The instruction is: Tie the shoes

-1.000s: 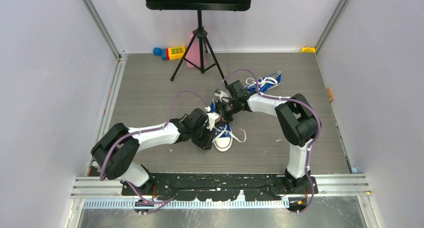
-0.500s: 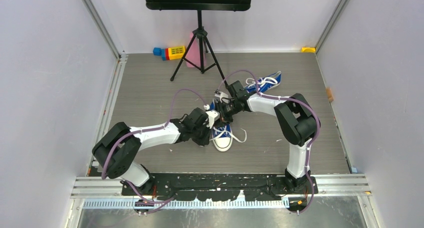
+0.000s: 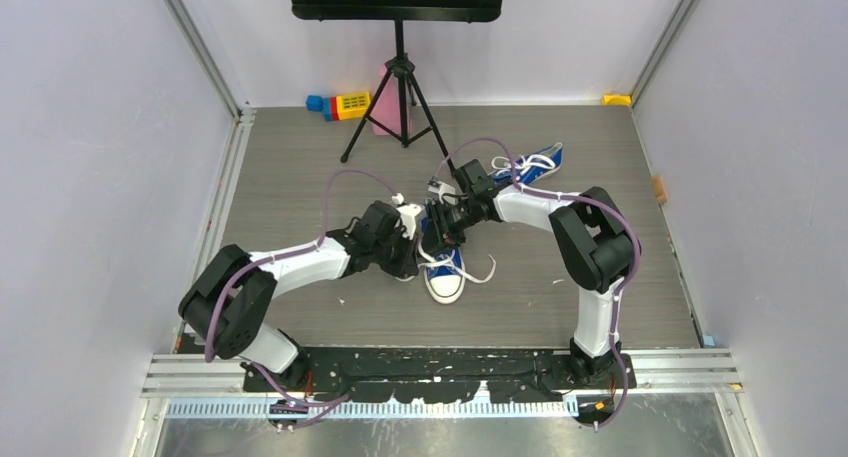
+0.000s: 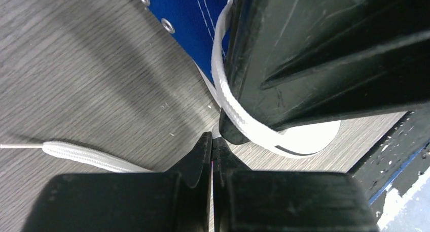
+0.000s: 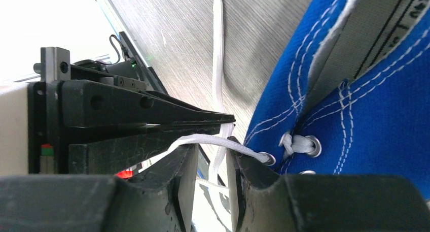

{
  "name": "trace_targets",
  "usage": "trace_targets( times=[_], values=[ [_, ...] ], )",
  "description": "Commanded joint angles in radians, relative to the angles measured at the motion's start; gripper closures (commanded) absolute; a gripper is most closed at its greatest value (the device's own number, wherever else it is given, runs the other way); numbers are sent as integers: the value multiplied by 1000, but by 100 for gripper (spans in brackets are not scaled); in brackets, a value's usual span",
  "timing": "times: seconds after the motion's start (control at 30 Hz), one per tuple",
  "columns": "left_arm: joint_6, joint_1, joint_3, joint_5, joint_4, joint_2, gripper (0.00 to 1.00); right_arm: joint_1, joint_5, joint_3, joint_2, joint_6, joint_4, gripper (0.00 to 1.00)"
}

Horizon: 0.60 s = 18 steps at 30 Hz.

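One of the shoes (image 3: 445, 272), blue with a white toe cap, lies mid-floor with its toe toward the arm bases. The other shoe (image 3: 535, 163) lies farther back on the right. Both grippers meet over the near shoe's laces. My left gripper (image 3: 418, 241) (image 4: 212, 138) is shut, its tips pinching a white lace (image 4: 223, 90) that loops round a finger of the right gripper. My right gripper (image 3: 440, 228) (image 5: 212, 146) stands open, and a lace (image 5: 243, 150) from an eyelet of the blue canvas (image 5: 365, 105) drapes across both its fingertips. A loose lace end (image 4: 76, 153) trails on the floor.
A black tripod music stand (image 3: 400, 107) stands at the back centre, with coloured toy blocks (image 3: 340, 105) and a pink object (image 3: 384, 97) beside it. A small yellow piece (image 3: 616, 100) sits in the back right corner. Walls close in both sides.
My left gripper has shut and moved away from the bases, up beside the right gripper. The right gripper's jaws have parted. The near shoe's lace has shifted slightly.
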Motion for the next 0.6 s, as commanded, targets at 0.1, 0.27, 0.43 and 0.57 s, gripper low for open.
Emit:
trace_targets(
  times=[0.1,0.27,0.43,0.57],
  values=[
    [-32,37,57,55,77,-2,100,-1,-23,39,0,-22,-25,67],
    [-24,40,101,55,63,23,100,-1,-23,43,-1,-30,-40,67],
    [-27,41,126,60,69,36,100,-1,-17,43,-1,-32,-45,71],
    [-31,43,136,59,65,37,100,-2,-1,44,-3,-30,-49,87]
  ],
)
